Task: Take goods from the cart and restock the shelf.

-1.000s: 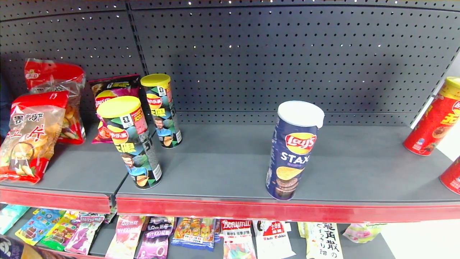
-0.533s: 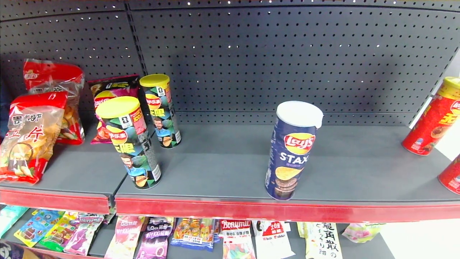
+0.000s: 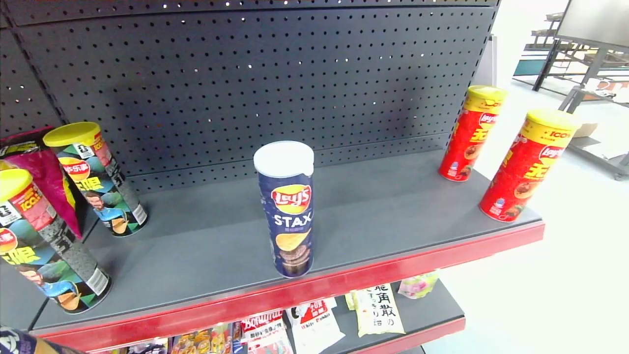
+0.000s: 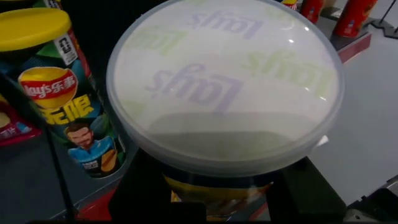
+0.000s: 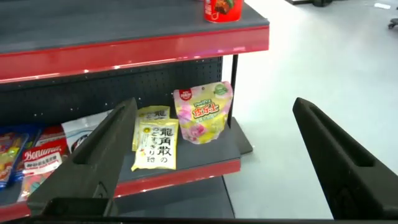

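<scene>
From where I stood, the left gripper (image 4: 217, 202) was clenched round the body of a chip can (image 4: 224, 87), just under its pale translucent lid. It held the can out in front of the shelf (image 3: 221, 246) toward the left end, close beside a yellow-lidded can (image 4: 59, 99). The chip can stood roughly upright, its long axis vertical like its neighbour's, lid uppermost. The right gripper (image 5: 214, 109) hung lower, fingers spread wide with nothing between them. It pointed at the end of the lower shelf (image 5: 186, 176), where a pink pouch (image 5: 202, 112) and a yellow packet (image 5: 155, 143) lay. Up on the shelf a blue can (image 3: 290, 211) stood upright near the front edge, with two red cans (image 3: 528, 164) well to its right.
</scene>
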`<state>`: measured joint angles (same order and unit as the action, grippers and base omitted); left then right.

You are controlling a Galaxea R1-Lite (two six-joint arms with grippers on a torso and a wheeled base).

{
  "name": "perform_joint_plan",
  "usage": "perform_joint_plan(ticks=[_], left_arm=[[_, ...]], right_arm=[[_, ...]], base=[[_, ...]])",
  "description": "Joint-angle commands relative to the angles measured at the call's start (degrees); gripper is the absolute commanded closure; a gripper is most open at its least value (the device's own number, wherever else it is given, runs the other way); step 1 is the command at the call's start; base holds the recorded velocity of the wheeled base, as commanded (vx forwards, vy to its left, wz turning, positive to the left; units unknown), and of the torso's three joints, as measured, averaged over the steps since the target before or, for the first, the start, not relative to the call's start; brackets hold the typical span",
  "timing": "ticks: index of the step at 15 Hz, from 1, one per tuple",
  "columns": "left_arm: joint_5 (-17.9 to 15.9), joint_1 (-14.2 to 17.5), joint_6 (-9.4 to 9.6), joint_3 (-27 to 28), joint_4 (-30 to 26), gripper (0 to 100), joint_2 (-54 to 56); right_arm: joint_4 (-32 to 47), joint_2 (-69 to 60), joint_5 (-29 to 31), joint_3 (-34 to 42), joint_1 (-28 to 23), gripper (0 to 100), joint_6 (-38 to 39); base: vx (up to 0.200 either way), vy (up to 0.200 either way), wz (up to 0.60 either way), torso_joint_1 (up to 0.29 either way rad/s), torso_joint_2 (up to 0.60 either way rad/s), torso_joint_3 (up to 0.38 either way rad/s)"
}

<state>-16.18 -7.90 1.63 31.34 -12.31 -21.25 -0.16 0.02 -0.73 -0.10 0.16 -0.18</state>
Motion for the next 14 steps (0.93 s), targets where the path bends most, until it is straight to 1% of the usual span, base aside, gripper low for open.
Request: perform_joint_plan(ticks=[1,5,6,7,8,9,10,13,14], left_arm=[[0.0,0.0,0.04,0.2,0.0,100,-0.4],[0.0,0.0,-0.05,1.2,0.2,100,-3.4],[0.0,0.0,-0.67,2.9,0.6,100,-6.8],[-0.2,0.0,-1.90,3.8,2.2,100,-9.1],[-1.0,0.0,-2.51,4.0,4.5,100,-11.5],[-3.4,0.0,-2.69,3.5,8.8,100,-15.9],[-4.6,0.0,-2.69,3.8,9.9,100,-18.3],[-6.9,0.0,-2.60,4.2,15.2,100,-25.2],[-6.9,0.0,-2.42,4.3,18.0,100,-28.6]], right_arm=[[0.0,0.0,-0.1,0.0,0.0,0,0.0],[0.0,0.0,0.0,0.0,0.0,0,0.1],[0.0,0.0,0.0,0.0,0.0,0,0.1],[0.0,0.0,0.0,0.0,0.0,0,0.1],[0.0,0.0,0.0,0.0,0.0,0,0.1],[0.0,0.0,0.0,0.0,0.0,0,0.1],[0.0,0.0,0.0,0.0,0.0,0,0.1],[0.0,0.0,0.0,0.0,0.0,0,0.1],[0.0,0.0,0.0,0.0,0.0,0,0.1]], base=[[0.000,0.000,0.00,0.000,0.00,0.000],[0.000,0.000,0.00,0.000,0.00,0.000],[0.000,0.000,0.00,0.000,0.00,0.000],[0.000,0.000,0.00,0.000,0.00,0.000],[0.000,0.000,0.00,0.000,0.00,0.000],[0.000,0.000,0.00,0.000,0.00,0.000],[0.000,0.000,0.00,0.000,0.00,0.000],[0.000,0.000,0.00,0.000,0.00,0.000],[0.000,0.000,0.00,0.000,0.00,0.000]])
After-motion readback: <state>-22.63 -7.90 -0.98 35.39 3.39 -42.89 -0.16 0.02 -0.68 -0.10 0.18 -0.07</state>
